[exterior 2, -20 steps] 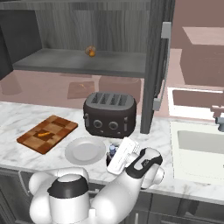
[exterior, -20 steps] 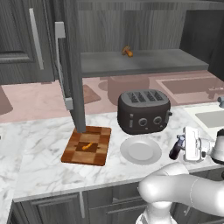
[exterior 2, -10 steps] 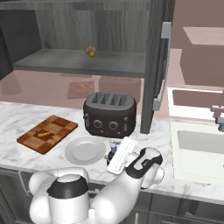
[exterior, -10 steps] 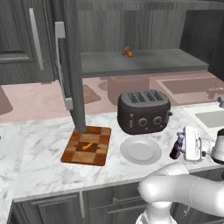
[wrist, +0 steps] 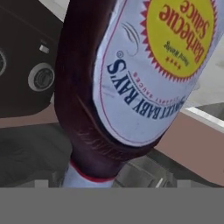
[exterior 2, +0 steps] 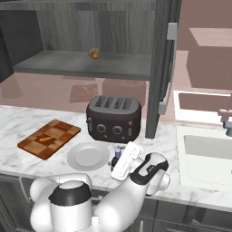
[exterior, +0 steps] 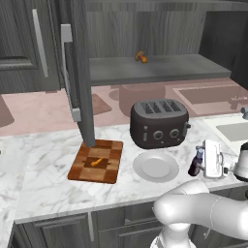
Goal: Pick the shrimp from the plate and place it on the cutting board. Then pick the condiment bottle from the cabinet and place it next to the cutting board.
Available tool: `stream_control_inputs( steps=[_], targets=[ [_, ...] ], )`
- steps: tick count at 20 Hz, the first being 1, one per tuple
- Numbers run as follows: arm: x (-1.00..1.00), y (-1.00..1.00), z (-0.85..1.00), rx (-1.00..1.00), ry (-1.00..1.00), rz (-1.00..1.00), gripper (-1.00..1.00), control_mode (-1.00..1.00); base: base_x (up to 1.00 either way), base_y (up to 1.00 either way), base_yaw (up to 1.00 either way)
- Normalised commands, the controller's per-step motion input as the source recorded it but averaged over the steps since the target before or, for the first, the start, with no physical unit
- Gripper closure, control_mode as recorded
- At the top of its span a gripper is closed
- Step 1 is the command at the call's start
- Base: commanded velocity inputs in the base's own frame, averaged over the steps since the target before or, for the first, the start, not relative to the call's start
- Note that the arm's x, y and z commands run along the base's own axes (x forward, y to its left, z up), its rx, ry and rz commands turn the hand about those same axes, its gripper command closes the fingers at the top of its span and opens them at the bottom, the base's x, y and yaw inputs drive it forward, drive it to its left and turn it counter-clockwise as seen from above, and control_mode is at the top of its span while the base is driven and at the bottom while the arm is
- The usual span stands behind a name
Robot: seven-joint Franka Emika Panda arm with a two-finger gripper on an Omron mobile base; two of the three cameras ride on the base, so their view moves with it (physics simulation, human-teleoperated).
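The tiny orange shrimp point(exterior: 97, 162) point(exterior 2: 45, 139) lies in the middle of the checkered cutting board point(exterior: 110, 170) point(exterior 2: 63, 131). To the board's right sits the bare round plate point(exterior: 156, 166) point(exterior 2: 88, 156). Right of the plate, the dark condiment bottle point(exterior: 196, 163) point(exterior 2: 118, 156) stands upright on the counter. My gripper point(exterior: 201, 162) point(exterior 2: 120, 158) reaches in from its right, open, with the fingers either side of it. In the hand view the bottle's label point(wrist: 131, 78) looms very close. The cabinet shelf point(exterior: 160, 68) hangs above, its door point(exterior: 80, 72) swung open.
A dark toaster point(exterior: 159, 122) point(exterior 2: 113, 118) stands right behind the plate and bottle. A small orange-brown mushroom-like object point(exterior: 141, 56) point(exterior 2: 94, 53) sits on the shelf. The sink point(exterior 2: 208, 154) lies to the right. The open door's lower edge hangs over the board's back edge.
The bottle stays upright at the same spot beside the plate. The hand has barely moved, and its fingers still stand either side of the bottle.
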Motion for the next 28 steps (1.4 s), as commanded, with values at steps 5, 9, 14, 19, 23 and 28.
stream_control_inputs(
  steps=[5, 9, 14, 19, 23, 28],
  targets=[
    [-0.08, 0.0, 0.0, 0.0, 0.0, 0.0, -1.0, -1.0, 0.0, 0.0, 0.0],
    [-0.11, -0.03, 0.0, 0.0, 0.0, 0.0, -1.0, -1.0, 0.0, 0.0, 0.0],
    [-0.13, -0.07, 0.04, 0.0, 0.0, 0.0, -1.0, -1.0, 0.0, 0.0, 0.0],
    [-0.11, -0.05, 0.07, 0.0, 0.0, 0.0, -1.0, -1.0, 0.0, 0.0, 0.0],
    [-0.1, -0.05, 0.1, 0.0, 0.0, 0.0, -1.0, -1.0, 0.0, 0.0, 0.0],
    [-0.03, 0.0, 0.13, 0.0, 0.0, 0.0, -1.0, -1.0, 0.0, 0.0, 0.0]
  ],
)
